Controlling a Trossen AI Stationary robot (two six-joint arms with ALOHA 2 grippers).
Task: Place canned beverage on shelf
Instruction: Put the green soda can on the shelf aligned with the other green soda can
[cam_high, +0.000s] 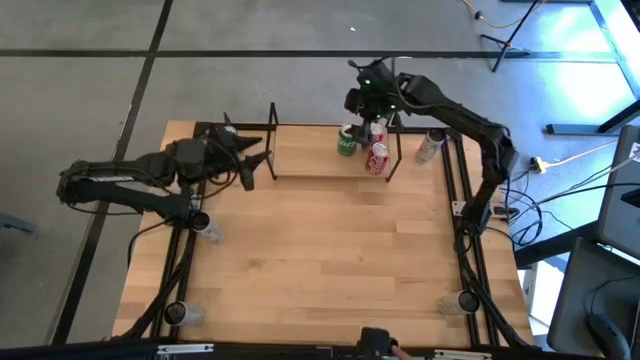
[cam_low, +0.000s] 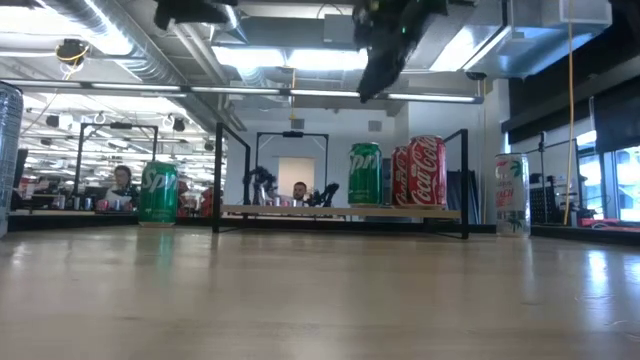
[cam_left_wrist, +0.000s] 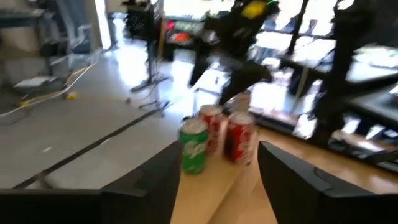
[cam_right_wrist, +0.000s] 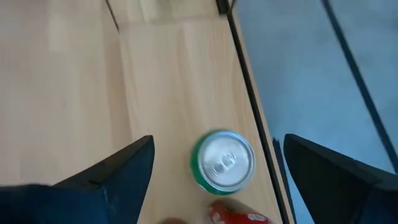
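Three upright drink cans, one green (cam_high: 347, 141) and two red (cam_high: 378, 158), sit at the low wooden shelf's (cam_high: 310, 150) right end, right pincer (cam_high: 366, 98) spread wide above them.

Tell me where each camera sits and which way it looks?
High view: above the table, looking straight down; both arms show, the left end effector by the shelf, the right end effector over the cans.
Low view: at tabletop height, looking level at the shelf; an arm hangs from above.
Left wrist view: looks along the shelf at the green can; own fingers show.
Right wrist view: looks down on the green can; own open fingers show.
All four views share the green can.
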